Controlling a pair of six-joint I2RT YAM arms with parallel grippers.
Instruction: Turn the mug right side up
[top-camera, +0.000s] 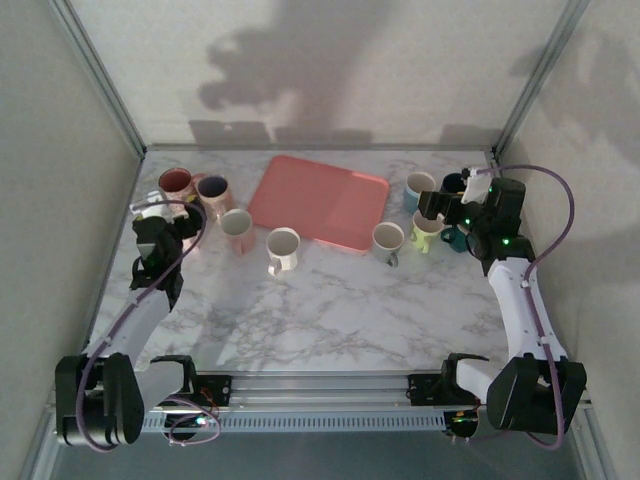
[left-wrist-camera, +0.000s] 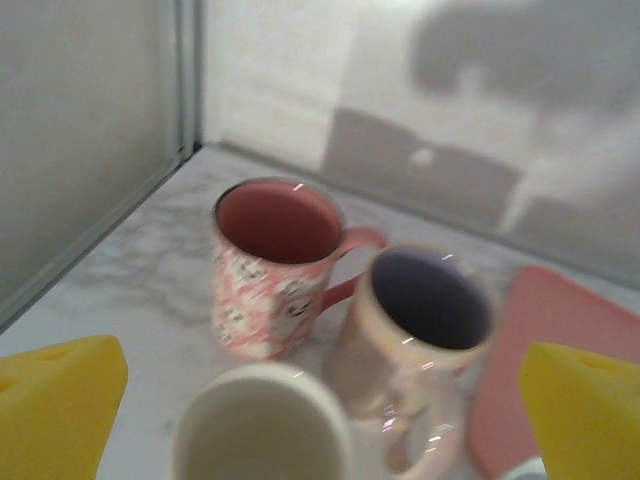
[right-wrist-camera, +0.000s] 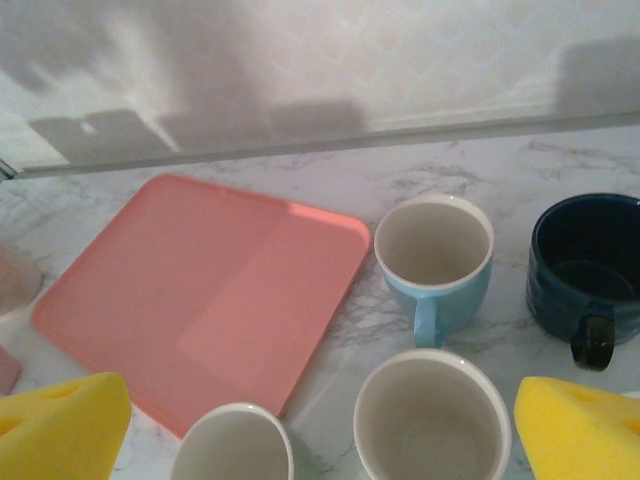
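Every mug I see stands with its mouth up. On the left are a pink patterned mug (top-camera: 176, 182) (left-wrist-camera: 272, 268), a mug with a purple inside (top-camera: 212, 189) (left-wrist-camera: 425, 320) and a white mug (top-camera: 237, 227) (left-wrist-camera: 262, 432). My left gripper (top-camera: 178, 222) (left-wrist-camera: 320, 420) hovers open just above the white mug, its yellow fingers (left-wrist-camera: 55, 400) wide apart and holding nothing. My right gripper (top-camera: 440, 208) (right-wrist-camera: 320, 440) is open over a cream-lined mug (top-camera: 428, 230) (right-wrist-camera: 432, 420), behind which stand a light blue mug (top-camera: 420, 187) (right-wrist-camera: 435, 262) and a dark blue mug (top-camera: 452, 183) (right-wrist-camera: 585, 265).
A pink tray (top-camera: 320, 200) (right-wrist-camera: 200, 300) lies at the back middle. Three more upright mugs (top-camera: 283, 247) (top-camera: 388, 237) stand in front of it, and a teal mug (top-camera: 455, 238) sits by the right arm. Walls close in the back and both sides.
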